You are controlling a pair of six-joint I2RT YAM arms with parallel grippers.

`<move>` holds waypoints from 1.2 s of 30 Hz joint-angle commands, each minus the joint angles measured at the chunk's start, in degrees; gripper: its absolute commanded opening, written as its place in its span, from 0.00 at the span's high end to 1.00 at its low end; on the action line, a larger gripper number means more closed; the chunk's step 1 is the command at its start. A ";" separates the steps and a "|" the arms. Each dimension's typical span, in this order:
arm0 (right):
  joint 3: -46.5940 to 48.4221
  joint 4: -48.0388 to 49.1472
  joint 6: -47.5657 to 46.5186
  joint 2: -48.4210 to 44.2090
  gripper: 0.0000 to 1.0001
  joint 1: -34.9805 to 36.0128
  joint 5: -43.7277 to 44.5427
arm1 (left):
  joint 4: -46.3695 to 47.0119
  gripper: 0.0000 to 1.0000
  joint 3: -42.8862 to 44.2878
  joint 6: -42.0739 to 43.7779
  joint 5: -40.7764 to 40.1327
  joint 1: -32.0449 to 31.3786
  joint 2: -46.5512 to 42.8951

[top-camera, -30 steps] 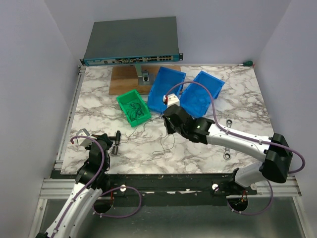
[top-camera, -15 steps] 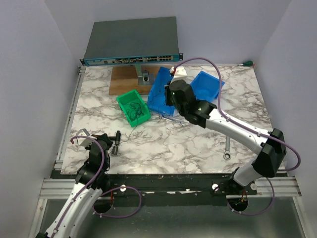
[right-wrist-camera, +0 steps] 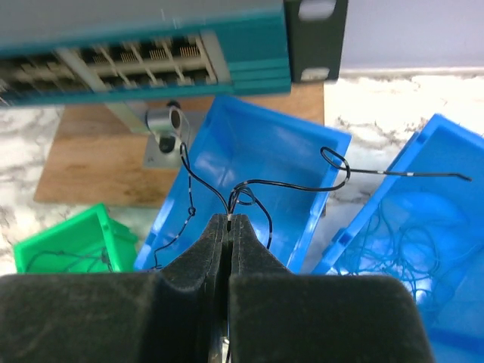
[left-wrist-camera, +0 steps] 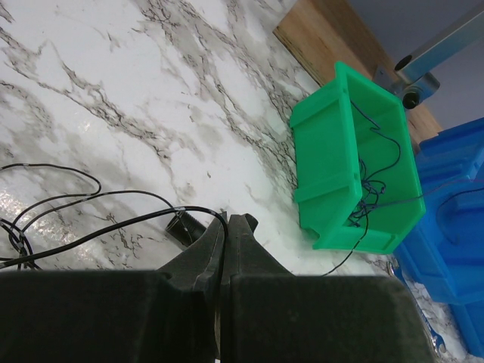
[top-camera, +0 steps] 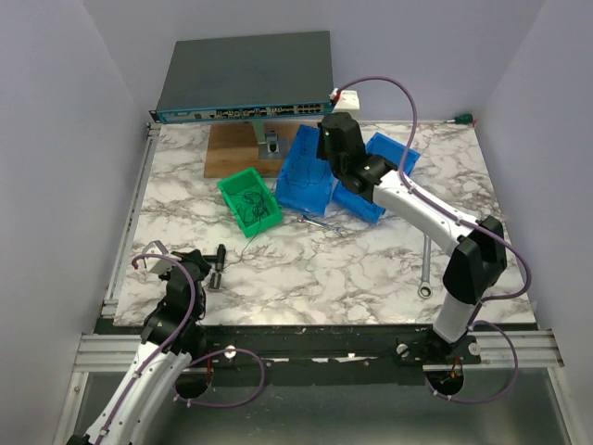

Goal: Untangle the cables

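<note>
My right gripper (top-camera: 326,141) hangs over the left blue bin (top-camera: 309,176) and is shut on a thin black cable (right-wrist-camera: 281,184). The cable loops above the fingertips and trails down left. My right gripper (right-wrist-camera: 229,221) has its jaws pressed together. The right blue bin (right-wrist-camera: 423,249) holds thin blue wires. The green bin (top-camera: 248,202) holds a dark and blue wire tangle (left-wrist-camera: 368,189). My left gripper (top-camera: 206,265) rests low at the near left, jaws closed. A black cable (left-wrist-camera: 128,198) on the table runs into its seam (left-wrist-camera: 226,224).
A network switch (top-camera: 246,79) and a wooden board (top-camera: 232,150) stand at the back. A silver wrench (top-camera: 424,269) lies at the right. A small silver wrench lies before the blue bins. A black cylinder (left-wrist-camera: 184,225) lies by my left fingertips.
My right gripper has moved from the table's middle up and back to above the blue bins, lifting the black cable off the table. The left arm has not moved.
</note>
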 commanded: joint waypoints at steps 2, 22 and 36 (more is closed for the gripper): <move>3.54 0.06 -2.03 -2.84 0.99 0.07 2.15 | -0.14 1.00 -0.50 -0.01 -0.12 0.05 -0.54; -11.41 -11.25 4.11 -11.62 0.99 9.40 -41.66 | 0.78 1.00 -0.48 0.85 0.41 0.02 0.05; -9.03 -11.63 3.50 -13.19 0.99 8.17 -37.02 | 0.44 1.00 -0.48 0.86 0.56 0.02 -0.30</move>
